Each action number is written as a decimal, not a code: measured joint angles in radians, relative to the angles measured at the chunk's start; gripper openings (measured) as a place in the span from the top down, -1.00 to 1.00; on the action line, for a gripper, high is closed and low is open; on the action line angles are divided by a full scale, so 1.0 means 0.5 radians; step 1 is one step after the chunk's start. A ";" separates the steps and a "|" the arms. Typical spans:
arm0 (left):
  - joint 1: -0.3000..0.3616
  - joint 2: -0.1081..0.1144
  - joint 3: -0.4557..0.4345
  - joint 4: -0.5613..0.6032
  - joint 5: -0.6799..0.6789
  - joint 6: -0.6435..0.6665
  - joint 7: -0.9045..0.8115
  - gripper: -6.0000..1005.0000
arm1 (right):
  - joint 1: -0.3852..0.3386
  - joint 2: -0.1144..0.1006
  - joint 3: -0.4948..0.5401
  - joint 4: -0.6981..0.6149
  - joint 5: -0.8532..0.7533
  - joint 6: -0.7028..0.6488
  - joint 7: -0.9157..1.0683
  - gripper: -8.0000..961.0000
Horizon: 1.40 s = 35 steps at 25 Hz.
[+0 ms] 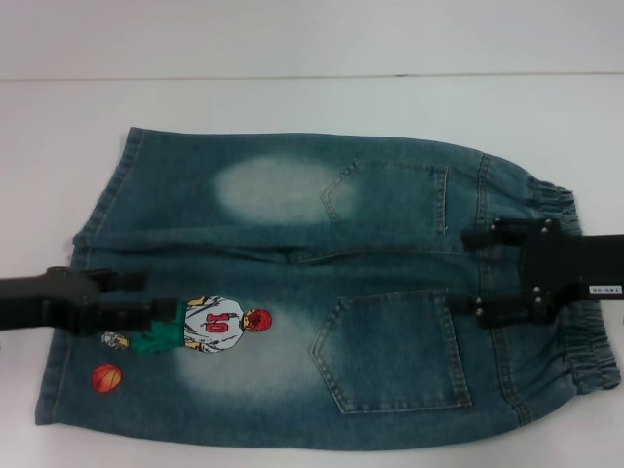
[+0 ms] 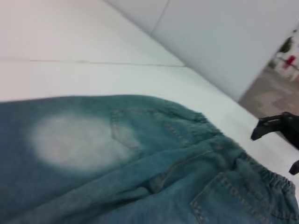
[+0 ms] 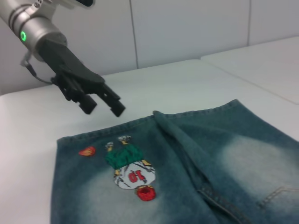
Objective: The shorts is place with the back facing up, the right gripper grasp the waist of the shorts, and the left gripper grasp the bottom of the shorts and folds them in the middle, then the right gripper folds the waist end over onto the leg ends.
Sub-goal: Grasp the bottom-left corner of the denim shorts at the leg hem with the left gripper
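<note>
Faded blue-green denim shorts (image 1: 312, 292) flat, back up, on white counter (image 1: 312, 107), both arms poised over the ends

Black labelled right gripper (image 1: 473, 273) over ruffled waist end (image 1: 575, 283), fingers apart; black unlabelled left gripper (image 3: 103, 105) above leg hem, fingers wide apart, holding nothing. Risk: pinching only the top denim layer, so fold drags crooked
</note>
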 joint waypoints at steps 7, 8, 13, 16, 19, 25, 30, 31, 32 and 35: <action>-0.052 0.104 0.153 0.331 0.085 0.269 -0.699 -0.70 | 0.003 -0.003 0.011 -0.085 0.000 0.019 -0.016 -0.90; -0.074 0.116 0.155 0.368 0.128 0.304 -0.772 -0.70 | 0.004 -0.003 0.013 -0.095 0.000 0.021 -0.016 -0.90; -0.210 0.171 0.168 0.411 0.525 0.361 -1.065 -0.70 | 0.010 -0.004 0.022 -0.137 0.000 0.030 -0.016 -0.90; -0.258 0.178 0.203 0.400 0.709 0.346 -1.133 -0.70 | 0.016 -0.003 0.023 -0.148 0.000 0.039 -0.016 -0.90; -0.280 0.177 0.277 0.400 0.853 0.319 -1.193 -0.70 | 0.021 -0.003 0.023 -0.161 0.000 0.059 -0.015 -0.90; -0.296 0.174 0.349 0.396 1.001 0.301 -1.274 -0.70 | 0.037 -0.005 0.019 -0.187 -0.005 0.071 -0.005 -0.90; -0.280 0.173 0.435 0.395 1.007 0.329 -1.294 -0.70 | 0.050 -0.005 0.007 -0.194 -0.011 0.035 0.002 -0.90; -0.272 0.169 0.459 0.395 1.007 0.332 -1.291 -0.70 | 0.051 -0.005 0.005 -0.194 -0.012 0.024 -0.001 -0.90; -0.266 0.166 0.475 0.395 1.008 0.332 -1.289 -0.70 | 0.052 -0.005 0.004 -0.194 -0.012 -0.004 -0.010 -0.90; -0.250 0.153 0.529 0.395 1.009 0.333 -1.286 -0.70 | 0.052 -0.005 0.004 -0.195 -0.011 -0.076 -0.031 -0.90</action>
